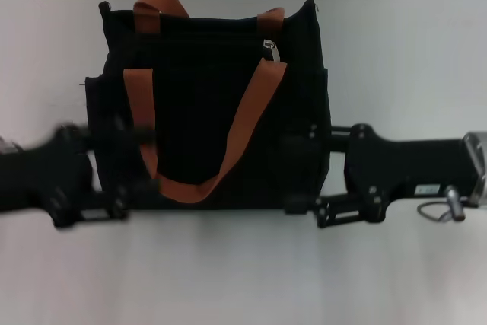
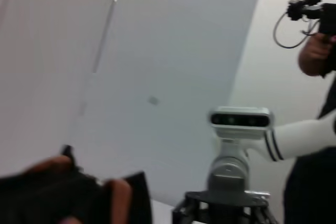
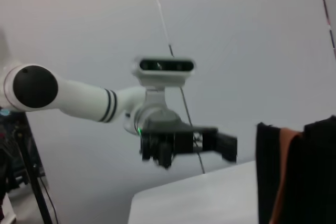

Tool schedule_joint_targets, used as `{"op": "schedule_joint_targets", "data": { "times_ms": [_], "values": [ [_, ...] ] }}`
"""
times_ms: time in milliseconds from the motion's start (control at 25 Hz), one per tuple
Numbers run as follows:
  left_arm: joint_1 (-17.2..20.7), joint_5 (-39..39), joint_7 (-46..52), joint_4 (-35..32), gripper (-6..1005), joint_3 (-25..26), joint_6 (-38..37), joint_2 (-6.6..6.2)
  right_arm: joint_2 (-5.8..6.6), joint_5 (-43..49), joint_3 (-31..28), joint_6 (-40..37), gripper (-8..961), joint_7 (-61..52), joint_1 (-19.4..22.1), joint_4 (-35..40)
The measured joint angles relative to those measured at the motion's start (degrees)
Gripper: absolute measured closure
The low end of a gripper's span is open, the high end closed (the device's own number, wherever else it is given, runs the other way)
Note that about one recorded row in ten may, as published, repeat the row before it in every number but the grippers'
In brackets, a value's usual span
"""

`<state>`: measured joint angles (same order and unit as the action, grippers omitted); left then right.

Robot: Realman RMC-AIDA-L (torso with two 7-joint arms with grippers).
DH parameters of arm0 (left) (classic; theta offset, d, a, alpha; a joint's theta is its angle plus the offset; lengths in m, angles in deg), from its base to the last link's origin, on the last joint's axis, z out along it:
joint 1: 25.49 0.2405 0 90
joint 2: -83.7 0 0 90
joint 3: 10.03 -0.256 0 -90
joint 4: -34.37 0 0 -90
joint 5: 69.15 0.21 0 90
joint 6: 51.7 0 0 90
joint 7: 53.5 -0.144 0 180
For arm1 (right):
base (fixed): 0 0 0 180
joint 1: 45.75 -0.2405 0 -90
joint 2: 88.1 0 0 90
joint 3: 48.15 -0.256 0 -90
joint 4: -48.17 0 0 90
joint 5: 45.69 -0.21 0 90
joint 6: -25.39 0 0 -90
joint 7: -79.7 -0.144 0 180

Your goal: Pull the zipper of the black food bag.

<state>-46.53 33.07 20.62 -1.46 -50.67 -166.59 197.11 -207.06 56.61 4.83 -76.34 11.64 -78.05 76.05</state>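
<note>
The robot's black right gripper reaches in from the right side of the head view and meets the right side of the large, boxy black fabric food bag, low on the side nearer the robot; its fingers are spread, though black metal merges with black cloth there. The black left gripper comes in from the opposite side, blurred, and sits against the bag's left side near its lower corner, its fingers also spread. Between the two arms, the bag stands in the middle of the pale white tabletop, closer to the far edge, with its top turned towards the head camera. One orange-brown webbing handle loop hangs across the bag's near face in a long U, and a second orange-brown handle loop rises at the far edge. The small silver metal zipper pull tab lies at the right end of the dark zip line along the bag's top, just above the point where the near strap joins the fabric. In the right wrist view, a slice of the bag and an orange strip appear at the frame's edge, with the left arm's gripper farther off.
</note>
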Motion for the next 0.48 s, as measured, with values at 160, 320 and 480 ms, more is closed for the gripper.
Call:
{"op": "schedule_joint_targets", "data": {
  "times_ms": [160,320,480],
  "values": [
    [0.1,0.8,-4.6,4.4,225,-1.9,0.8,0.28,-0.01,1.0,0.1,2.0,133,5.1,-0.1,-5.6],
    [0.4,4.9,-12.1,10.5,227,-2.5,3.0,0.97,-0.43,4.2,0.4,6.5,133,7.4,0.0,-10.6],
    [1.6,8.5,-14.3,10.9,226,-2.5,6.3,2.12,-0.46,4.2,0.4,7.0,133,9.3,0.1,-12.4]
  ]
}}
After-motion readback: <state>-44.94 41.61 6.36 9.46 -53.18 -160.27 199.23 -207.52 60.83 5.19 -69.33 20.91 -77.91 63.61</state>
